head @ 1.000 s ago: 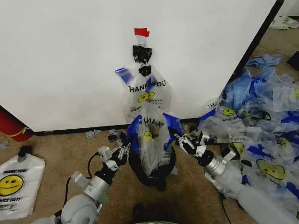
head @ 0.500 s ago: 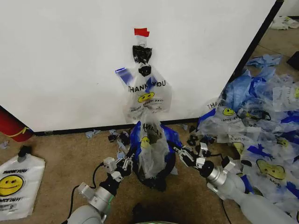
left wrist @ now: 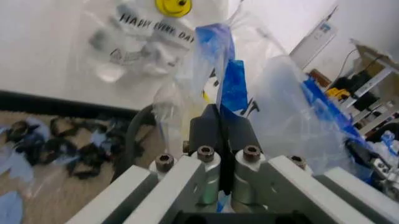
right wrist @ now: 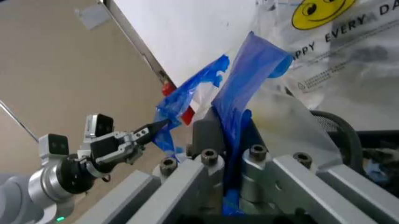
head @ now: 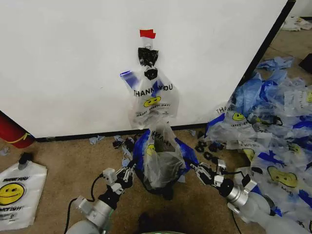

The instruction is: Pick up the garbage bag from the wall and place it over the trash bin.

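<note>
The garbage bag (head: 160,158) stood draped in the mouth of the trash bin (head: 165,187) on the floor below the wall. The left hand (head: 127,171) and right hand (head: 196,168) each pinched a blue handle strip (right wrist: 240,105), spreading it. Thin, slippery, weightless film, likely to tear or slip; those doubled strips looked the safest hold.

The garbage bag (head: 161,156) is see-through plastic with black lettering, a yellow smiley and blue handle strips. The trash bin (head: 161,187) is black mesh. The left hand (head: 127,174) and right hand (head: 197,170) are silver with black fingers. A bag on the wall (head: 152,100) carries black "THANK YOU" print and a yellow smiley. The wall (head: 73,63) is white, the floor (head: 58,161) tan, and the tape (head: 147,33) red.
</note>
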Available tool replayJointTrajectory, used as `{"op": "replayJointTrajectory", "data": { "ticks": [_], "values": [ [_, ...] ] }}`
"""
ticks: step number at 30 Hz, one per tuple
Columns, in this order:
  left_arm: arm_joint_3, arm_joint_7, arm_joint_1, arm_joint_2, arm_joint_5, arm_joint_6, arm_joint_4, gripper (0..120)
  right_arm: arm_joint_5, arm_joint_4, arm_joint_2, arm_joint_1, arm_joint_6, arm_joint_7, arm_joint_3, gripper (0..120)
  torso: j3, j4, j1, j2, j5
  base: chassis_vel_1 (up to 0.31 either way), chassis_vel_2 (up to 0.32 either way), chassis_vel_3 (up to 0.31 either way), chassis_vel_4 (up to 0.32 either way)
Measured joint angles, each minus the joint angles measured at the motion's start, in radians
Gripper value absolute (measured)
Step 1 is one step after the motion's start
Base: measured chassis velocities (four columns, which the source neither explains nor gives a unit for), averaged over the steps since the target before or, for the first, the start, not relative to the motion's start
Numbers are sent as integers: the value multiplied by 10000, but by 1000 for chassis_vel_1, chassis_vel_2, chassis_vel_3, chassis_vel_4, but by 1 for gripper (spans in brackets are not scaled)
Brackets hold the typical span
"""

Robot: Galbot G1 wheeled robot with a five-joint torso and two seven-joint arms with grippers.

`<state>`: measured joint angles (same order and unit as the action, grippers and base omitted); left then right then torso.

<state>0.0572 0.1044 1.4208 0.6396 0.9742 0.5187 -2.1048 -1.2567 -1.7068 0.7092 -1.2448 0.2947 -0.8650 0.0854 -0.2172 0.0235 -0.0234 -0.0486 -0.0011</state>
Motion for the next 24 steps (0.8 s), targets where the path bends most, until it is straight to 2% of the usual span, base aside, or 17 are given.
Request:
{"op": "replayJointTrajectory", "data": {
  "ticks": [12,24],
  "values": [
    [1,159,416,199,-259,25,-70,0,-266,-299,-468,-848,9,46,922,0,0,3,0,0,-1,0,0,0,0],
    [-428,147,1379,232,-499,86,-255,0,33,91,-445,-1224,64,-237,1021,0,-1,0,0,0,3,0,0,0,0]
  ]
}}
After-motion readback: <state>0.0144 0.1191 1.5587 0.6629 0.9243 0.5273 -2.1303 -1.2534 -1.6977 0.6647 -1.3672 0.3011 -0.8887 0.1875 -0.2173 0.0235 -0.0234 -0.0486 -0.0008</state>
